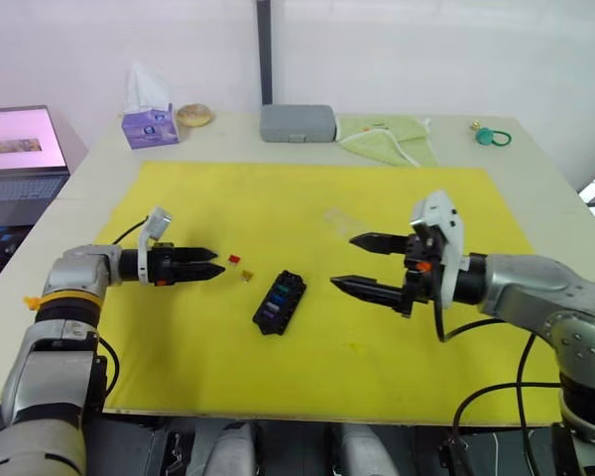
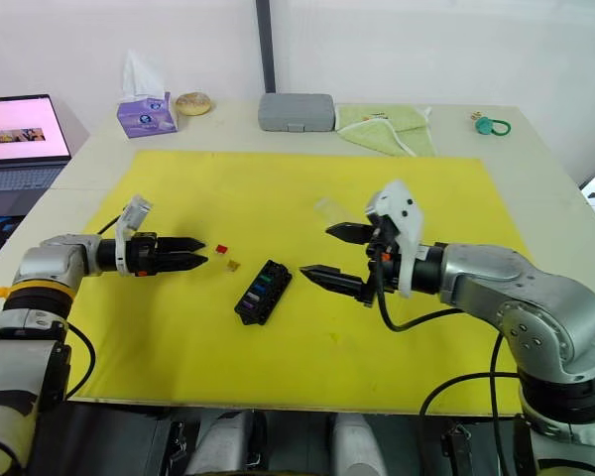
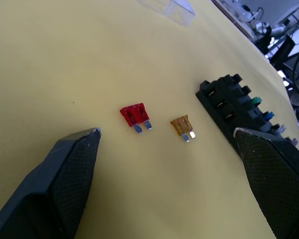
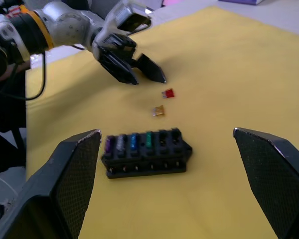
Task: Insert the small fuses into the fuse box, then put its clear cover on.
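The black fuse box (image 1: 279, 301) lies on the yellow mat (image 1: 307, 198) with several coloured small fuses (image 4: 127, 143) seated in its slots. A red fuse (image 3: 136, 115) and an orange fuse (image 3: 183, 126) lie loose on the mat just left of the box. My left gripper (image 1: 216, 263) is open and empty, its tips a short way left of the red fuse. Right of the box my right gripper (image 1: 349, 262) hovers open and empty. The clear cover (image 1: 339, 220) rests on the mat behind the box.
At the table's back edge stand a grey case (image 1: 297, 123), a green cloth (image 1: 387, 134), a purple tissue box (image 1: 149, 124), a round bun-like thing (image 1: 194, 115) and a teal ring (image 1: 493, 136). A laptop (image 1: 20, 149) sits at far left.
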Motion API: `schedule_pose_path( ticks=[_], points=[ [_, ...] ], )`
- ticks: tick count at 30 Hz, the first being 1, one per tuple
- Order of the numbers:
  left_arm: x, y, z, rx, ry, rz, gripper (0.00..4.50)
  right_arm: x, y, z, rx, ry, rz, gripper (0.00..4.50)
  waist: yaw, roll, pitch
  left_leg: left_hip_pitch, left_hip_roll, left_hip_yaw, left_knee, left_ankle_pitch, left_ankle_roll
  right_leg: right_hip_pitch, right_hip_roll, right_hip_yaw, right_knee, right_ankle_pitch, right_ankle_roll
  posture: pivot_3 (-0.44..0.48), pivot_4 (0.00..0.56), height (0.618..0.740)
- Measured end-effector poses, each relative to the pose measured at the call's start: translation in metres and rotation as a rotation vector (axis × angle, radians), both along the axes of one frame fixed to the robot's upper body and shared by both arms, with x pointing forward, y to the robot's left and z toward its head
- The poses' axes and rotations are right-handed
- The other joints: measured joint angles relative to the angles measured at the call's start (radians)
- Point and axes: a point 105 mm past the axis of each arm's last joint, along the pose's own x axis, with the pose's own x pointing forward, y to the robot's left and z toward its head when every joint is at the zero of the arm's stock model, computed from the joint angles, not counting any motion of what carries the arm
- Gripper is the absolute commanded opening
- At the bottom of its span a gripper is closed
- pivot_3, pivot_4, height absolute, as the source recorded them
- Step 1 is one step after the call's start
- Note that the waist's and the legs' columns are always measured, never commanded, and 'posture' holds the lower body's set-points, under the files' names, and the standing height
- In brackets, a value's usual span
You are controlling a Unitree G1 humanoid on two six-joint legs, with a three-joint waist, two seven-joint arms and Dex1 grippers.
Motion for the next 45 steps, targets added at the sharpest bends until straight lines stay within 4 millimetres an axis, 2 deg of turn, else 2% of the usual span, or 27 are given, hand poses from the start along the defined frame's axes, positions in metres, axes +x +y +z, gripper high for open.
schedule_pose_path(
  ticks=[7,11,14,21,28,40,43,45],
  points=[
    [0.003,-0.006,-0.006,-0.021,0.019,0.001,4.5,0.001,0.0,-0.004,0.002,0.019,-0.031,4.46,0.004,0.001,-0.001,0.0,-0.001,0.0,0.0,0.0,0.0,0.001,-0.001,0.0,0.0,0.0,0.0,0.0,0.15,0.737],
    [0.008,-0.017,-0.008,-0.039,0.034,-0.002,4.5,0.002,-0.003,-0.009,0.0,0.035,-0.059,4.46,0.021,0.002,-0.002,0.0,-0.002,0.001,0.001,0.0,0.0,0.002,-0.001,-0.001,0.0,0.0,0.0,0.0,0.15,0.737],
    [0.011,-0.023,-0.01,-0.044,0.042,-0.003,3.62,0.004,-0.004,-0.01,0.002,0.031,-0.077,4.5,0.026,0.002,-0.002,0.0,-0.002,0.0,0.002,0.0,0.001,0.004,-0.001,-0.001,-0.001,0.0,0.0,0.0,0.15,0.737],
    [0.016,-0.04,-0.019,-0.054,0.076,-0.008,0.06,0.006,-0.007,-0.013,0.006,0.034,-0.115,4.5,0.026,0.002,-0.002,-0.005,-0.002,-0.002,0.011,-0.004,0.006,0.004,-0.002,-0.002,-0.001,0.0,0.001,0.0,0.15,0.737],
    [0.019,-0.046,-0.021,-0.063,0.092,0.003,0.06,0.008,-0.009,-0.015,0.009,0.032,-0.148,4.5,0.027,0.002,-0.002,-0.005,-0.003,-0.005,0.013,-0.004,0.007,0.007,-0.002,-0.002,-0.002,0.0,0.001,0.0,0.15,0.737],
    [0.016,-0.033,-0.015,-0.08,0.077,0.017,0.06,0.009,-0.013,-0.019,-0.004,0.039,-0.163,4.5,0.019,0.002,-0.002,-0.004,-0.003,-0.01,0.013,-0.004,0.007,0.008,-0.001,-0.003,-0.002,0.0,0.001,0.0,0.15,0.737],
    [0.007,-0.02,-0.014,-0.089,0.101,0.024,0.92,0.01,-0.013,-0.02,-0.013,0.038,-0.161,4.5,0.001,0.002,-0.002,-0.004,-0.002,-0.01,0.013,-0.004,0.007,0.007,0.0,-0.003,-0.001,0.0,0.001,0.0,0.15,0.737],
    [0.002,-0.018,-0.014,-0.099,0.115,0.015,1.88,0.011,-0.015,-0.021,-0.019,0.041,-0.167,4.5,-0.005,0.002,-0.002,-0.004,-0.001,-0.01,0.013,-0.004,0.007,0.007,0.001,-0.003,-0.001,0.0,0.001,0.0,0.15,0.737]
  ],
)
